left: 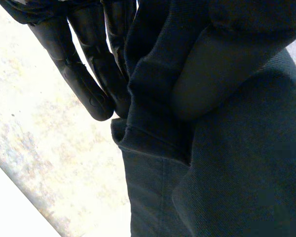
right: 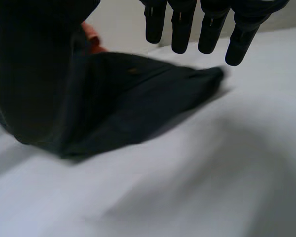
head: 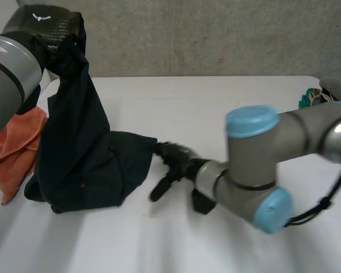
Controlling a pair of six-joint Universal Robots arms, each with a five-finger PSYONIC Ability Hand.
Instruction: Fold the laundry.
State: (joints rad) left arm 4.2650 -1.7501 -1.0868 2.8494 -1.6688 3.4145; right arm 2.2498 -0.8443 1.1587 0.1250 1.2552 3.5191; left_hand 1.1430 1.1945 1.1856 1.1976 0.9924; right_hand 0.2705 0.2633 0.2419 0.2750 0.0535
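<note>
White tabletop [head: 216,114], rough grey wall [head: 216,34] behind it, small teal object [head: 307,101] at the tabletop's far right edge

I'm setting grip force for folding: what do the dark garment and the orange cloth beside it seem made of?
The dark garment looks like matte, tightly woven fabric, perhaps cotton twill: the left wrist view shows a fine weave and stitched seams. The orange cloth looks like soft, thin matte fabric, judging by its loose crumpled folds; its fibre cannot be told.
</note>
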